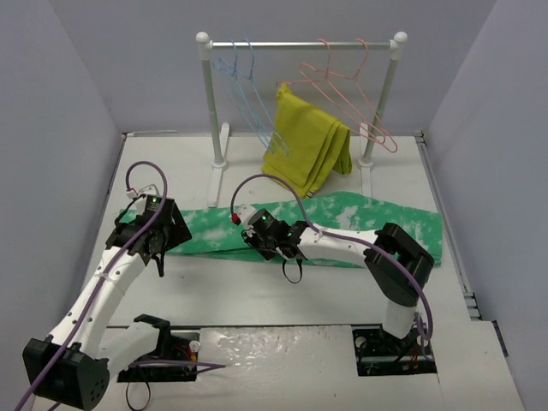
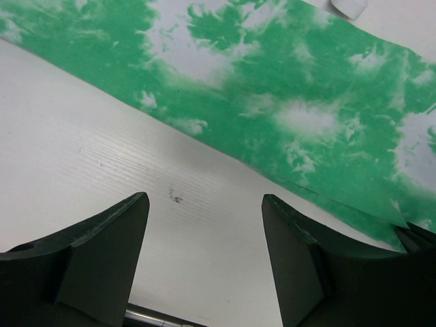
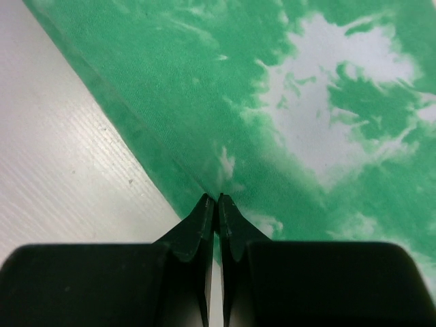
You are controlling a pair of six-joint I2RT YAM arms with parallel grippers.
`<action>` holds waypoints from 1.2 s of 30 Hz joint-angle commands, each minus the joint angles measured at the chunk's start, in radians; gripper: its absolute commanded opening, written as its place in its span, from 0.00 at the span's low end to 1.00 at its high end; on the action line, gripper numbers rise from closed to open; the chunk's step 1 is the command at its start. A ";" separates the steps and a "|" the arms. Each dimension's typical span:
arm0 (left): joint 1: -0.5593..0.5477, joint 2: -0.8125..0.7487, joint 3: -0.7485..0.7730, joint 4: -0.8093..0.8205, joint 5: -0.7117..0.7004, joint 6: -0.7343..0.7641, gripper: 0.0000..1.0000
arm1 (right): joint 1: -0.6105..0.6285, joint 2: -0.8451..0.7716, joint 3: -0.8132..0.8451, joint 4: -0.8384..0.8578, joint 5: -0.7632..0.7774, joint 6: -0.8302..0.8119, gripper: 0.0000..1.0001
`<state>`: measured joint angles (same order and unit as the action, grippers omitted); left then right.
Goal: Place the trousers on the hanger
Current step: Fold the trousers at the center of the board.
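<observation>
The trousers (image 1: 360, 218), green cloth with white blotches, lie flat in a long band across the table, left to right. In the right wrist view my right gripper (image 3: 218, 199) is shut, its tips pinched together on the near edge of the trousers (image 3: 306, 102); from above that gripper (image 1: 278, 248) sits at the band's middle. My left gripper (image 2: 204, 201) is open with only bare table between its fingers, just short of the trousers' (image 2: 286, 88) near edge. From above it (image 1: 157, 253) hovers at the band's left end. The light-blue hanger (image 1: 248, 94) hangs on the rail at the back.
A white clothes rack (image 1: 300, 43) stands at the back of the table. Pink wire hangers (image 1: 351, 86) hang on its right part. A mustard-yellow folded garment (image 1: 304, 150) is draped below the rail. The grey walls close in on both sides.
</observation>
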<state>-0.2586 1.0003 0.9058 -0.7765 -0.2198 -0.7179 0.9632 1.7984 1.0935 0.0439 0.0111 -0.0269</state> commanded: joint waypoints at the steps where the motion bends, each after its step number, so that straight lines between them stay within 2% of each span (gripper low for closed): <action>1: 0.019 0.021 0.028 0.017 -0.019 0.022 0.64 | 0.014 -0.103 -0.041 0.008 0.041 0.015 0.00; 9: 0.048 0.126 0.033 0.093 0.002 0.017 0.64 | 0.032 -0.073 -0.104 0.034 0.003 0.066 0.00; 11: 0.060 0.166 0.045 0.109 0.008 0.018 0.64 | 0.037 -0.068 -0.103 0.034 -0.002 0.079 0.04; 14: 0.074 0.214 0.056 0.144 0.029 0.012 0.64 | 0.037 -0.090 -0.111 0.032 -0.002 0.110 0.15; 16: 0.080 0.256 0.056 0.176 0.038 0.001 0.64 | 0.033 -0.152 -0.118 0.021 0.009 0.129 0.32; 18: 0.083 0.302 0.053 0.201 0.044 -0.018 0.64 | 0.015 -0.216 -0.128 0.016 0.038 0.175 0.45; 21: 0.103 0.344 0.050 0.231 0.055 -0.049 0.64 | -0.079 -0.295 -0.137 -0.010 0.079 0.245 0.55; 24: 0.127 0.406 0.023 0.280 0.063 -0.103 0.64 | -0.207 -0.325 -0.183 -0.026 0.135 0.381 0.56; 28: 0.187 0.478 0.006 0.311 0.108 -0.137 0.64 | -0.326 -0.289 -0.246 -0.026 0.152 0.478 0.56; 32: 0.245 0.542 0.009 0.289 0.127 -0.140 0.64 | -0.348 -0.246 -0.298 -0.027 0.190 0.560 0.56; 36: 0.345 0.567 -0.008 0.281 0.161 -0.135 0.64 | -0.320 -0.240 -0.368 -0.039 0.189 0.681 0.56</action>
<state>0.0008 1.5710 0.9025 -0.5025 -0.0836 -0.8349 0.6084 1.5655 0.7663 0.0256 0.1584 0.4940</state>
